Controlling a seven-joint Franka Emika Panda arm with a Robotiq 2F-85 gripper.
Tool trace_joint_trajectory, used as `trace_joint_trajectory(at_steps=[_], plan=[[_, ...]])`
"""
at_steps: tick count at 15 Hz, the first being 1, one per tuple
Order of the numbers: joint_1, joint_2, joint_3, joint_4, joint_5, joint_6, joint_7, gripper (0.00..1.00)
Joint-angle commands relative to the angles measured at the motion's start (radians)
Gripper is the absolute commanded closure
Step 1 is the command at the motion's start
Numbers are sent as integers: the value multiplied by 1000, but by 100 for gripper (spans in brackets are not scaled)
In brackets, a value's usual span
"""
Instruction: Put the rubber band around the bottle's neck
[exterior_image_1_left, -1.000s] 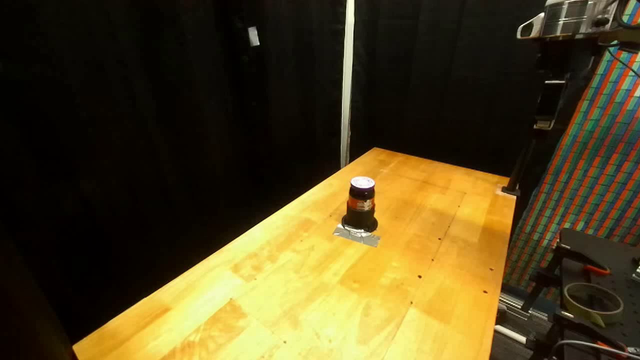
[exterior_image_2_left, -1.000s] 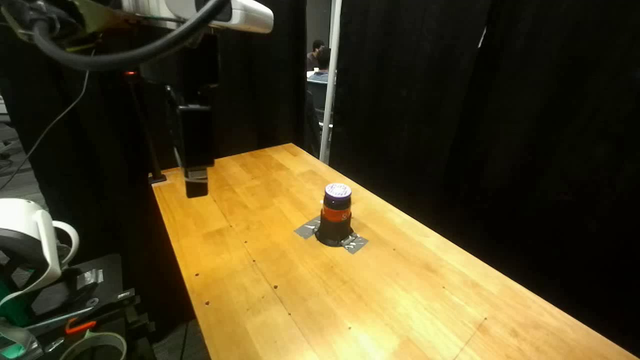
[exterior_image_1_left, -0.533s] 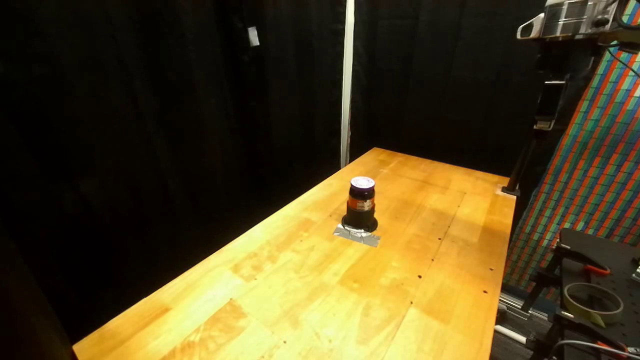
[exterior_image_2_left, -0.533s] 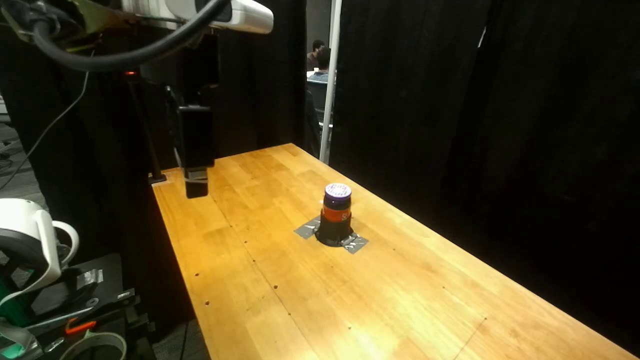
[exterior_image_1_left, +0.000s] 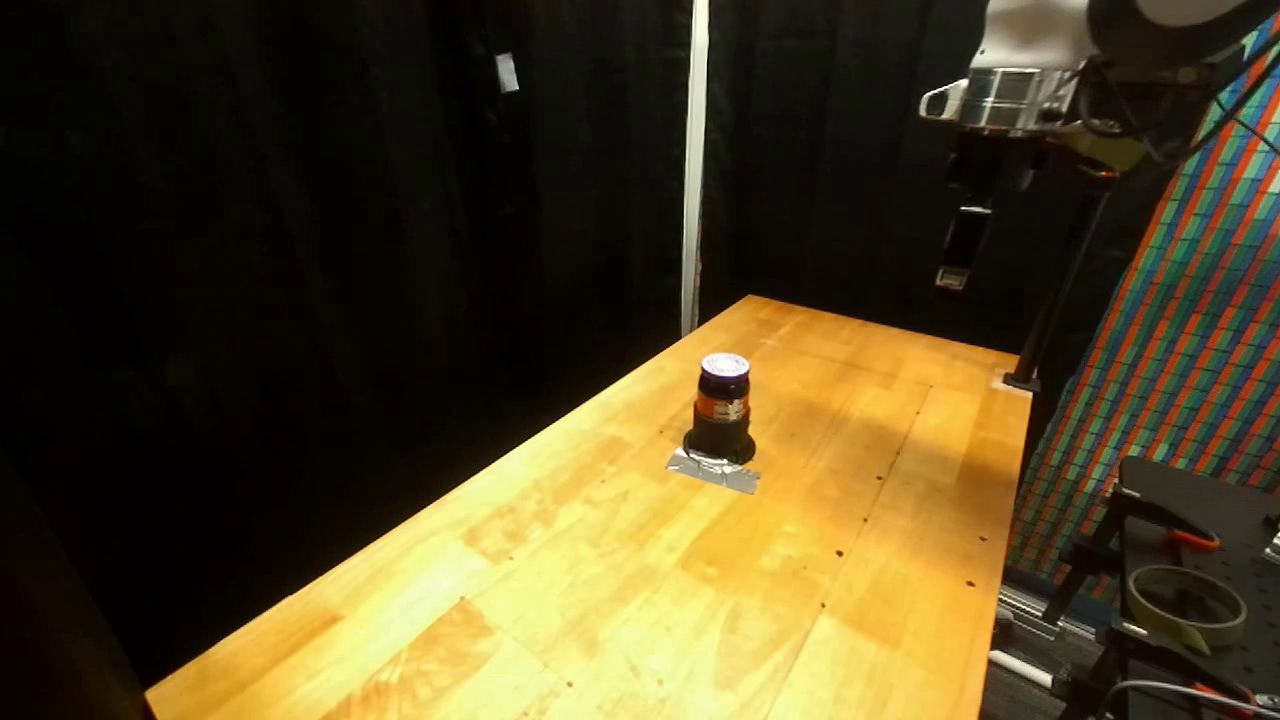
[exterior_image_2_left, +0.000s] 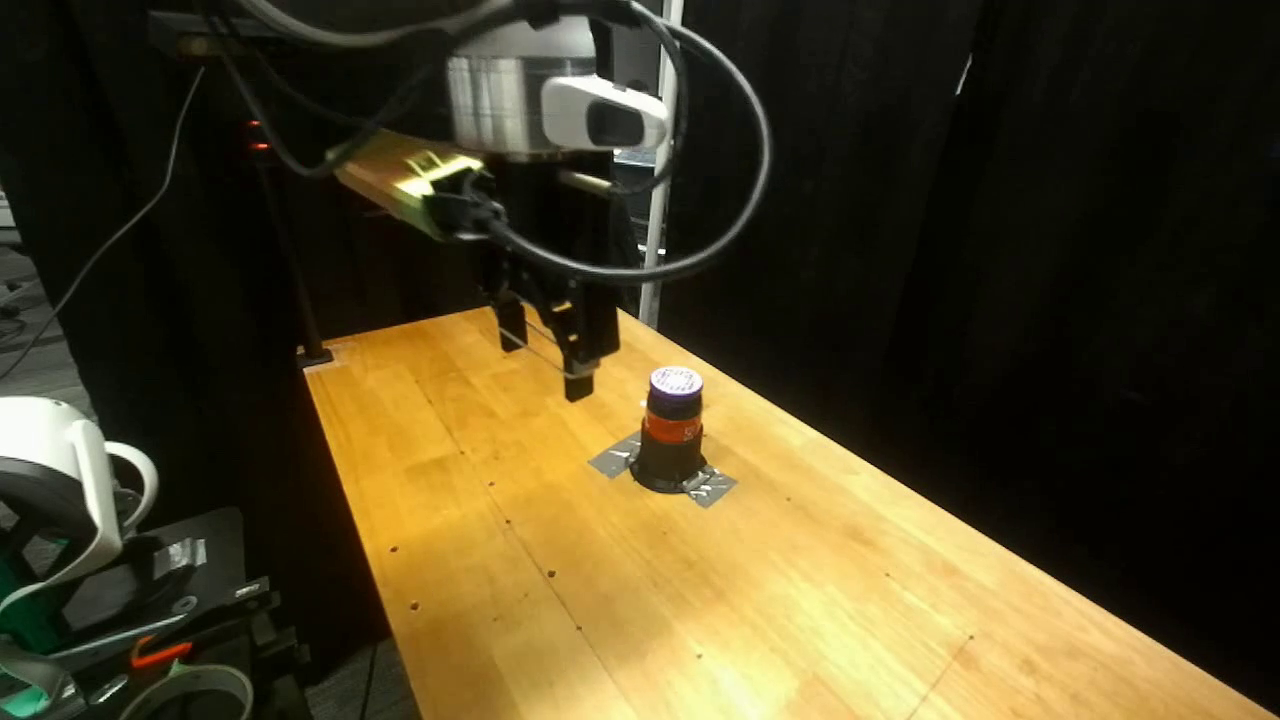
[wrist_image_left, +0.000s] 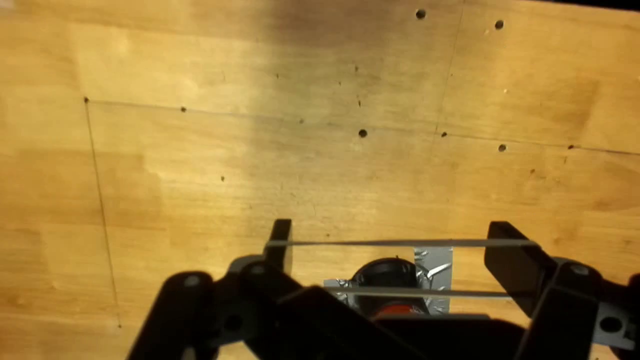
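Observation:
The bottle (exterior_image_1_left: 723, 406) is small and dark with an orange-red label and a white-and-purple lid. It stands upright in a black base on the table, also in an exterior view (exterior_image_2_left: 673, 427). In the wrist view, its orange-red part (wrist_image_left: 400, 309) shows at the bottom, partly hidden by my gripper. My gripper (wrist_image_left: 390, 232) is open. A pale rubber band (wrist_image_left: 370, 243) is stretched around its two fingers, with two strands across the gap. In an exterior view my gripper (exterior_image_2_left: 545, 370) hangs above the table, apart from the bottle, with the band (exterior_image_2_left: 537, 350) between the fingertips.
Grey tape (exterior_image_2_left: 712, 487) fixes the black base (exterior_image_2_left: 668, 468) to the wooden table (exterior_image_1_left: 640, 600). A thin dark post (exterior_image_2_left: 290, 270) stands at a table corner. A side shelf (exterior_image_1_left: 1200, 490) beside the table holds a tape roll (exterior_image_1_left: 1190, 628). Black curtains surround the table.
Over the last half second my arm has swung in over the table, and the gripper has come nearer the bottle and turned. The bottle has not moved.

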Motion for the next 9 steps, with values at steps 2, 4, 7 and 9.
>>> trace_joint_trajectory(at_steps=[2, 4, 7, 9], plan=[[39, 319, 14, 265, 142, 66, -159, 0], [34, 436, 45, 386, 174, 38, -194, 0], [21, 582, 84, 553, 143, 17, -170, 0], [24, 661, 94, 637, 110, 19, -141, 0]])
